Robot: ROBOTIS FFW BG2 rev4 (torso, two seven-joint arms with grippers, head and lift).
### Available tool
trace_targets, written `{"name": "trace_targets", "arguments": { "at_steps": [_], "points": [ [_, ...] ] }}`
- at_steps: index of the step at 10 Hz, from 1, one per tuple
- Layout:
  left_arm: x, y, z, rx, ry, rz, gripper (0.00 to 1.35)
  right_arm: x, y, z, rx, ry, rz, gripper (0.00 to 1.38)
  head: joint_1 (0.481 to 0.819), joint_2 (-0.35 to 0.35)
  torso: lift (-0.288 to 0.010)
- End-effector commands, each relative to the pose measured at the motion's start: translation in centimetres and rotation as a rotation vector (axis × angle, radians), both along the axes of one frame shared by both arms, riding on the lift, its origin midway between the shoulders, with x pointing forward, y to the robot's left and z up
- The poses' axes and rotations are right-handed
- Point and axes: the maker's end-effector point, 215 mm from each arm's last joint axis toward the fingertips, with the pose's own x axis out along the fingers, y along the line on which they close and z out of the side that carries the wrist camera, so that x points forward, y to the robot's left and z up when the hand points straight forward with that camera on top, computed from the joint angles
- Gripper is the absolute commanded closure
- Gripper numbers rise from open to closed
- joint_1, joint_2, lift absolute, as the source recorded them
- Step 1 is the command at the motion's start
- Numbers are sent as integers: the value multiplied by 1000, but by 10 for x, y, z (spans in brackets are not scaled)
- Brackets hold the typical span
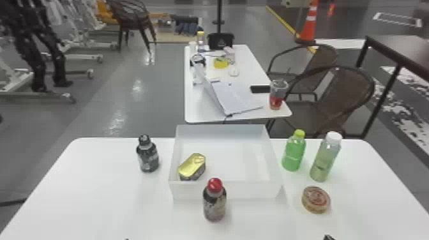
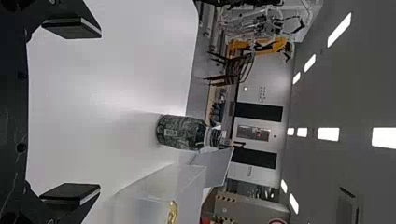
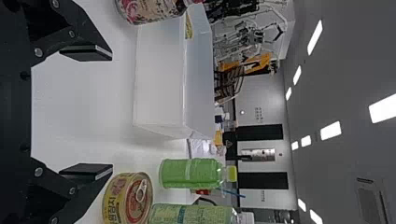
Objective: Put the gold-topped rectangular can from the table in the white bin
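Okay, the gold-topped rectangular can (image 1: 191, 167) was inside the white bin (image 1: 226, 191), gold top facing up, at the bin's left end near its front wall, with its pull ring toward the far side. The bin sat on the white tabletop (image 1: 95, 191), toward the far edge. Left gripper (image 1: 127, 239) poked in as just a dark tip at the head view's bottom edge, right gripper (image 1: 328, 237) likewise farther right. In its own wrist view the left gripper (image 2: 84, 110) had its two fingers spread wide; the right gripper (image 3: 86, 112) also stood spread in its own view. A slice of gold showed in the bin in both wrist views. A black-capped dark bottle (image 1: 147, 156) stood upright left of the bin, apart from it. A red-capped bottle (image 1: 214, 204) stood upright in front of the bin, hiding a bit of its front wall. Right of the bin, a green bottle (image 1: 293, 154) with a yellow-green cap and a white-capped bottle (image 1: 324, 161) stood near each other, and a round can (image 1: 316, 200) sat in front of them. Behind, a second white table (image 1: 198, 105) held a cup of red drink (image 1: 277, 95) near its right corner and a yellow roll (image 1: 220, 63), with brown chairs (image 1: 344, 92) beside it.
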Motion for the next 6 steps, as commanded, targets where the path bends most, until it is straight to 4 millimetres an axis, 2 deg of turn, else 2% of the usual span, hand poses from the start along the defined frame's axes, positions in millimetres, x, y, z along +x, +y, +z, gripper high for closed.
{"name": "trace_targets", "arguments": {
  "at_steps": [1, 6],
  "points": [
    [0, -2, -2, -10, 7, 1, 136, 1, 1, 2, -6, -6, 2, 418, 549, 0, -100],
    [3, -6, -3, -19, 8, -7, 136, 4, 1, 7, -6, -17, 2, 420, 549, 0, -100]
  ]
}}
